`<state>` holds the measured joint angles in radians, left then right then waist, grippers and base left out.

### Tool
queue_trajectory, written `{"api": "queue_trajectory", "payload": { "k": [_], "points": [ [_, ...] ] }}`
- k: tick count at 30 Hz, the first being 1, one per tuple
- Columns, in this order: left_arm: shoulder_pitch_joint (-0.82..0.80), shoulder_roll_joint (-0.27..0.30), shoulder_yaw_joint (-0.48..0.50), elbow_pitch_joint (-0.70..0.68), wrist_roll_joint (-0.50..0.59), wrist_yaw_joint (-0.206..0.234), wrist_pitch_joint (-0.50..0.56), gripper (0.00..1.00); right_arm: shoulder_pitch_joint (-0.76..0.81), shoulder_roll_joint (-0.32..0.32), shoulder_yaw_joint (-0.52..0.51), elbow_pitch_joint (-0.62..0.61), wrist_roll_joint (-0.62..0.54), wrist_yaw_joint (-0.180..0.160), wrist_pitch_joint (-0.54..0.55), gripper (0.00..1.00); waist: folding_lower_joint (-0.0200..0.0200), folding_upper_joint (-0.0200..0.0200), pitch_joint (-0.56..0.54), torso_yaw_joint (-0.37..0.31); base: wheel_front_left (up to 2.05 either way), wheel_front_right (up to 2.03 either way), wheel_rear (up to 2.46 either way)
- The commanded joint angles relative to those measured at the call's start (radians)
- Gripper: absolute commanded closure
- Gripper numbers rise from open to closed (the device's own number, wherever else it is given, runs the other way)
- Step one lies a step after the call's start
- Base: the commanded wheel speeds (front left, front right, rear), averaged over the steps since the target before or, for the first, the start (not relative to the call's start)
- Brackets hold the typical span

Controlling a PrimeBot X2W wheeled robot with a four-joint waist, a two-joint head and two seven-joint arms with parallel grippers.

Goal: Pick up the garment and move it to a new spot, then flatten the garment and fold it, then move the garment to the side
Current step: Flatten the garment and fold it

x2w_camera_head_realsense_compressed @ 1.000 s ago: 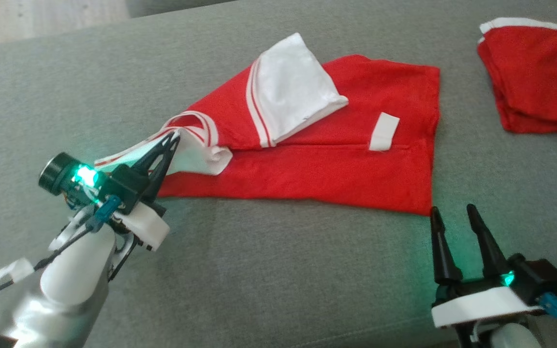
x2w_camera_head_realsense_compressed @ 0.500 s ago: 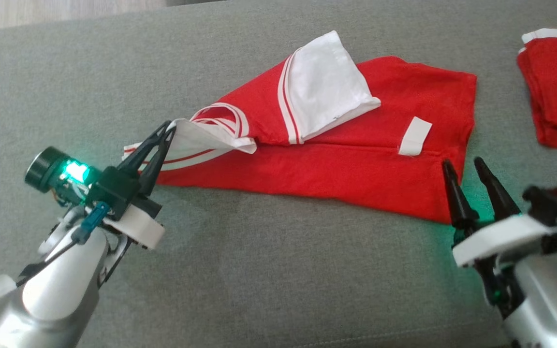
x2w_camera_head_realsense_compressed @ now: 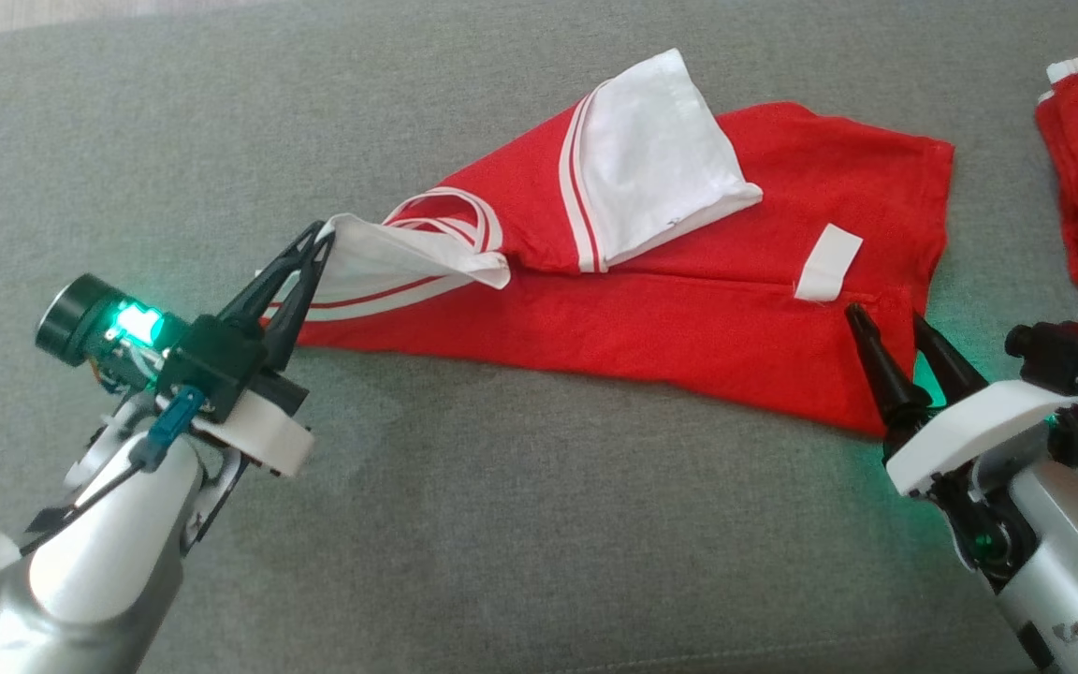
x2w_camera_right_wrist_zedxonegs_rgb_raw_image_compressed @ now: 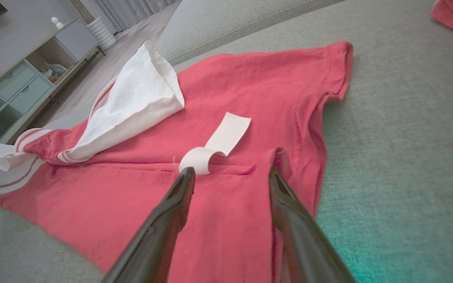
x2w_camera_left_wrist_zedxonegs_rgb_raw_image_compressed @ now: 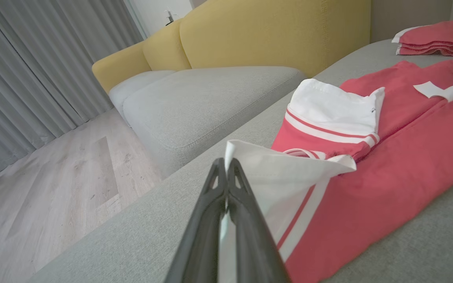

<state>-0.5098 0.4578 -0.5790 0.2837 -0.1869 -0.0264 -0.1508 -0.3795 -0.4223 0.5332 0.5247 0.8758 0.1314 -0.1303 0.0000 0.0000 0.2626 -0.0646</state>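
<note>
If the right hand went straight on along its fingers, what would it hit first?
Probably the red garment just ahead of the open right hand, close to its white label; depth is hard to judge.

Left gripper (x2w_camera_left_wrist_zedxonegs_rgb_raw_image_compressed: 227,167), 6 o'clock: white corner (x2w_camera_left_wrist_zedxonegs_rgb_raw_image_compressed: 273,173) of red garment (x2w_camera_left_wrist_zedxonegs_rgb_raw_image_compressed: 399,165) is held pinched. Folded red stack (x2w_camera_left_wrist_zedxonegs_rgb_raw_image_compressed: 439,39), 2 o'clock. Yellow sofa back (x2w_camera_left_wrist_zedxonegs_rgb_raw_image_compressed: 273,31), 12 o'clock.

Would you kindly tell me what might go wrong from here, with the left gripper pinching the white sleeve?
1. The left gripper holds only the edge of the white sleeve; a pull may slip it free.
2. The right gripper, open by the hem of the garment, might catch the white label or just one layer.
3. The other sleeve lies folded over the red body and may end up creased.
</note>
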Motion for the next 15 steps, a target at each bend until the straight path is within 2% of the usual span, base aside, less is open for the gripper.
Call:
{"api": "queue_trajectory", "payload": {
  "k": [1, 4, 5, 6, 8, 10, 11, 15],
  "points": [
    [-0.03, 0.044, 0.052, -0.033, -0.008, 0.009, 0.001, 1.0, -0.021, -0.028, 0.022, -0.013, 0.017, -0.001, -0.019, 0.2, 0.0, 0.0, 0.0, 0.002, 0.0, 0.0, 0.0],
    [-0.031, 0.047, 0.054, -0.039, -0.011, 0.015, 0.004, 1.0, -0.033, -0.035, 0.047, 0.004, 0.051, -0.001, -0.031, 0.38, 0.0, 0.0, 0.001, 0.01, 0.0, 0.0, 0.0],
    [-0.031, 0.047, 0.054, -0.041, -0.012, 0.016, 0.005, 1.0, -0.039, -0.038, 0.053, 0.009, 0.061, -0.001, -0.035, 0.39, 0.0, 0.0, 0.002, 0.012, 0.0, 0.0, 0.0],
    [-0.032, 0.048, 0.054, -0.043, -0.014, 0.017, 0.005, 1.0, -0.044, -0.041, 0.061, 0.014, 0.069, -0.001, -0.039, 0.5, 0.0, 0.0, 0.004, 0.014, 0.0, 0.0, 0.0],
    [-0.033, 0.049, 0.053, -0.047, -0.015, 0.019, 0.006, 1.0, -0.056, -0.048, 0.076, 0.025, 0.081, -0.001, -0.044, 0.65, 0.0, 0.0, 0.007, 0.017, 0.0, 0.0, 0.0],
    [-0.035, 0.049, 0.052, -0.049, -0.016, 0.021, 0.006, 1.0, -0.067, -0.055, 0.09, 0.042, 0.088, -0.001, -0.046, 0.97, 0.0, 0.0, 0.009, 0.022, 0.0, 0.0, 0.0],
    [-0.036, 0.048, 0.052, -0.049, -0.017, 0.023, 0.006, 1.0, -0.073, -0.059, 0.093, 0.054, 0.089, -0.001, -0.05, 1.0, 0.0, 0.0, 0.01, 0.024, 0.0, 0.0, 0.0],
    [-0.035, 0.046, 0.051, -0.048, -0.021, 0.029, 0.001, 1.0, -0.09, -0.068, 0.104, 0.087, 0.095, -0.001, -0.066, 1.0, 0.0, 0.0, 0.005, 0.028, 0.0, 0.0, 0.0]
  ]
}}
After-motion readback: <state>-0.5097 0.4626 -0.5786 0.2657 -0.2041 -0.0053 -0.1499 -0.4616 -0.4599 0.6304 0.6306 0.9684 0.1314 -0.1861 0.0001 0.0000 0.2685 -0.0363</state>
